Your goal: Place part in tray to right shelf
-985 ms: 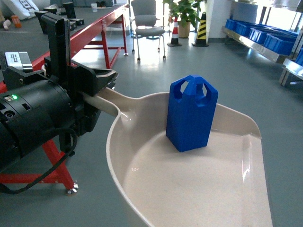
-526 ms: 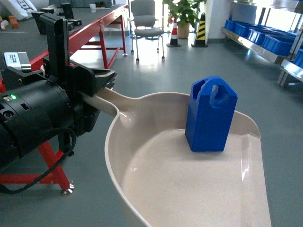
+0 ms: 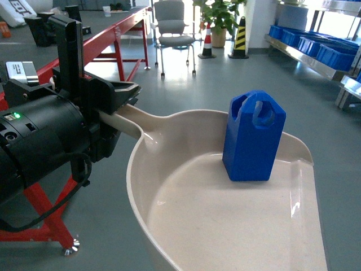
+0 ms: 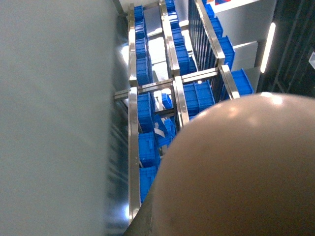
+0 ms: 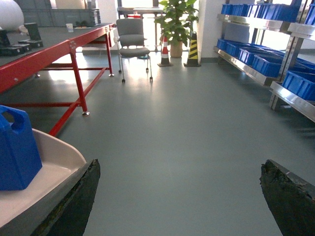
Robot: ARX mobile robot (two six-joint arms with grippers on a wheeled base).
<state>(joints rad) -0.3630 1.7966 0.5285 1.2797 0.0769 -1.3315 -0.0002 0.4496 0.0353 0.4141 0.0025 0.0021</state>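
The bright-blue part [image 3: 254,138] stands upright in the beige tray [image 3: 225,226], near its back right wall. My left gripper [image 3: 115,110] is shut on the tray's handle and holds the tray level above the floor. In the left wrist view the tray's underside [image 4: 236,167] fills the lower right and hides the jaws. My right gripper [image 5: 179,196] is open with nothing between its fingers; the part [image 5: 17,152] and the tray's rim [image 5: 59,152] show at its left. The right shelf [image 3: 304,53] with blue crates [image 5: 263,61] runs along the far right.
A red-framed table [image 3: 121,34] stretches along the left. An office chair [image 3: 172,34], a potted plant [image 3: 217,20] and a striped cone [image 3: 241,34] stand at the back. Grey floor [image 5: 187,123] lies ahead. Steel rails with blue crates [image 4: 147,147] show in the left wrist view.
The part has slid to the right inside the tray and turned, now resting near the right wall. The background has shifted slightly; the left gripper keeps its hold on the handle.
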